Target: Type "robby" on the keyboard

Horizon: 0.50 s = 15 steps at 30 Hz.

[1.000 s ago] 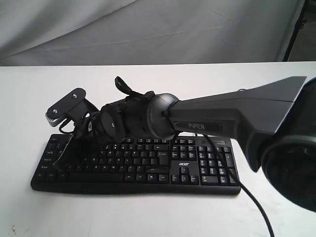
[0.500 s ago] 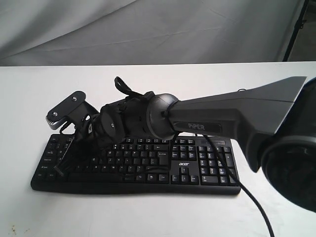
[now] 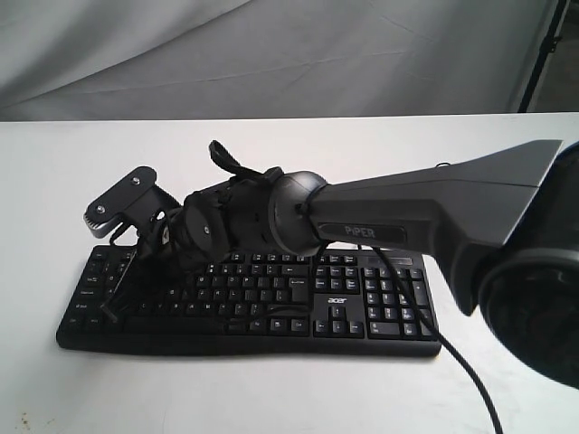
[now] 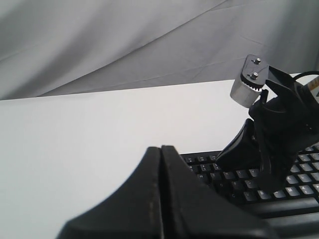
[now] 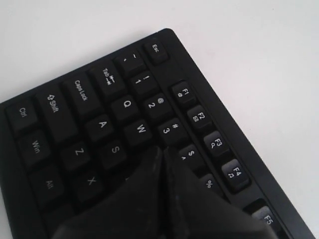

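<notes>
The black keyboard [image 3: 384, 312] lies flat on the white table, its number pad toward the right. My right gripper [image 3: 112, 315] reaches across from the right to the keyboard's left end. It is shut with nothing in it, and its tip [image 5: 160, 149] hovers over the letter rows beside the W key and below the 3 key of the keyboard [image 5: 99, 102]. The key directly under the tip is hidden. My left gripper [image 4: 161, 148] is shut and empty, held left of the keyboard [image 4: 239, 180]. It looks across at the right gripper [image 4: 219, 158] and does not show in the exterior view.
A thin black cable [image 3: 470, 380] runs over the keyboard's right end toward the table's front. The right arm [image 3: 425, 203] spans the space above the keyboard's middle. A grey cloth backdrop [image 3: 271, 54] hangs behind the white table [image 3: 271, 389].
The right gripper has shifted slightly over the keys at the keyboard's left end. In the last half second it barely moved.
</notes>
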Each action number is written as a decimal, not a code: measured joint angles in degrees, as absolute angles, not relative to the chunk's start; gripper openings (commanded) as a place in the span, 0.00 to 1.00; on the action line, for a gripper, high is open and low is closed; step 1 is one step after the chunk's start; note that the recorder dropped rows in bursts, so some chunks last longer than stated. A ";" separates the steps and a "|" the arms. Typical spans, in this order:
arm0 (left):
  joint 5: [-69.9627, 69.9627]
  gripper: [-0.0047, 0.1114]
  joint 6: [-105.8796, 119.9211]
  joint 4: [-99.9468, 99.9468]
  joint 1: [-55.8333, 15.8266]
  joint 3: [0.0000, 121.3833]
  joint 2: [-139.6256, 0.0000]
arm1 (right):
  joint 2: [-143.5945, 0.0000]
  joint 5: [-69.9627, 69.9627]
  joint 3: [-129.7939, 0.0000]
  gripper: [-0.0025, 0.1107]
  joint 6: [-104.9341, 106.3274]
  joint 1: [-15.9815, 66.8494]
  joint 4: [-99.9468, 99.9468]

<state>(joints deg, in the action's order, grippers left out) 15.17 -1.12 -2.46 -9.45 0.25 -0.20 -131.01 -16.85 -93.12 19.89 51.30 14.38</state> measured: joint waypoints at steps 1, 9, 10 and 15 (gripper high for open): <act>15.17 0.04 -1.12 -2.46 -9.45 0.25 -0.20 | -131.01 -16.85 -93.12 0.02 19.89 51.30 14.15; 15.17 0.04 -1.12 -2.46 -9.45 0.25 -0.20 | -131.01 -16.27 -93.12 0.02 19.38 51.30 12.86; 15.17 0.04 -1.12 -2.46 -9.45 0.25 -0.20 | -131.01 -16.16 -93.12 0.02 19.38 51.30 12.75; 15.17 0.04 -1.12 -2.46 -9.45 0.25 -0.20 | -131.01 -16.02 -93.12 0.02 18.95 51.30 11.42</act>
<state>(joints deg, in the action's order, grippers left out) 15.17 -1.12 -2.46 -9.45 0.25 -0.20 -131.01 -16.02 -93.12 18.95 51.30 11.42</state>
